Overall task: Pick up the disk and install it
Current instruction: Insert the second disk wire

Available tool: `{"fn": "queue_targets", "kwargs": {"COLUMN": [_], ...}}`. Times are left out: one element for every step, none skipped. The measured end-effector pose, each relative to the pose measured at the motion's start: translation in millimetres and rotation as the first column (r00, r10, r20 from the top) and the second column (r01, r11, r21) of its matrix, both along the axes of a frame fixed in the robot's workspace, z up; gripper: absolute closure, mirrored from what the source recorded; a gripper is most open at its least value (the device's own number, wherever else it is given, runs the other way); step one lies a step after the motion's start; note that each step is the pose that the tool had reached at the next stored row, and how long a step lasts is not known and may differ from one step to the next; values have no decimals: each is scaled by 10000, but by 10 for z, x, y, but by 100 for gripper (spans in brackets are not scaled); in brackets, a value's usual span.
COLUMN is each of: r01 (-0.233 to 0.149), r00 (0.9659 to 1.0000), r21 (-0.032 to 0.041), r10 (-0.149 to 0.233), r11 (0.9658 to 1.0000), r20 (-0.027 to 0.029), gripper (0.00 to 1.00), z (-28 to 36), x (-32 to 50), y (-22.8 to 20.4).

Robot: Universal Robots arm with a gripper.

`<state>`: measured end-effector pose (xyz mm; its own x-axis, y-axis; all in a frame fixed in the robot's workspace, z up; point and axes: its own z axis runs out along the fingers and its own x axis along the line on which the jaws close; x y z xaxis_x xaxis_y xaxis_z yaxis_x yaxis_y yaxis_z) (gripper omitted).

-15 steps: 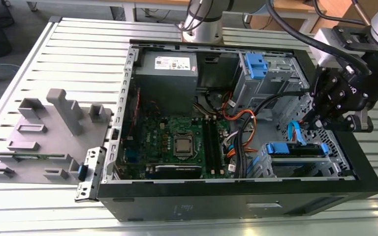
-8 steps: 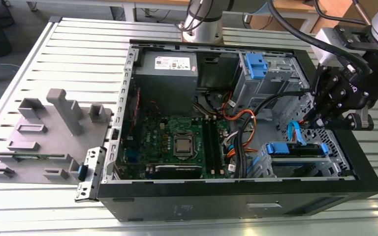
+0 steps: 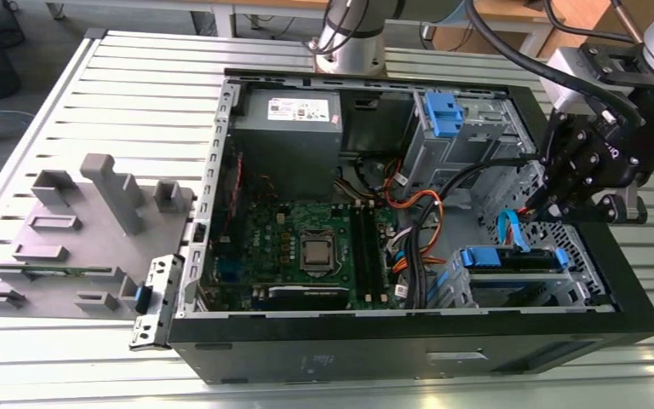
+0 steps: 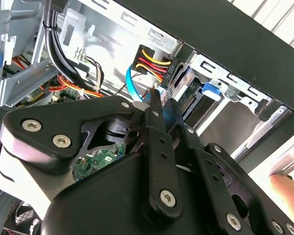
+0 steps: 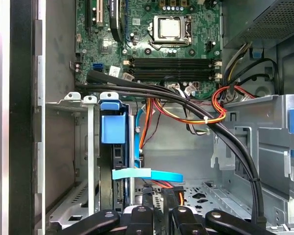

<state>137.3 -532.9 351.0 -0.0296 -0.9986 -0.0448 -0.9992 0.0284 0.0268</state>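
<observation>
The black multi-link pincer [image 3: 582, 200] hangs over the open black computer case [image 3: 418, 341], above its lower metal drive cage [image 3: 554, 294]. The silver disk in its blue plastic bracket [image 5: 112, 128] sits slotted inside that cage. Pincer fingers [image 4: 154, 115] lie slightly apart, holding the power cable's connector.

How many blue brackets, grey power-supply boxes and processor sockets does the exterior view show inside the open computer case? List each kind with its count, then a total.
Blue brackets: 2
Grey power-supply box: 1
Processor socket: 1
Total: 4
</observation>
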Motion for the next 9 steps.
{"fn": "queue_targets", "kwargs": {"r01": [0,-1,-2,-1,-2,-2,-1,-1,-1], "r00": [10000,10000,10000,10000,10000,10000,10000,10000,10000], "r21": [0,-1,-1,-1,0,-1,-1,0,-1], "r10": [0,1,2,1,2,2,1,1,1], "r11": [10000,10000,10000,10000,10000,10000,10000,10000,10000], "r20": [0,0,0,0,0,0,0,0,0], "gripper": [76,76,76,76,76,70,70,64,58], "z": [0,1,0,0,0,0,0,0,0], "x": [0,1,1,1,1,1,1,1,2], "y": [0,0,1,1,1,1,1,1,1]}}
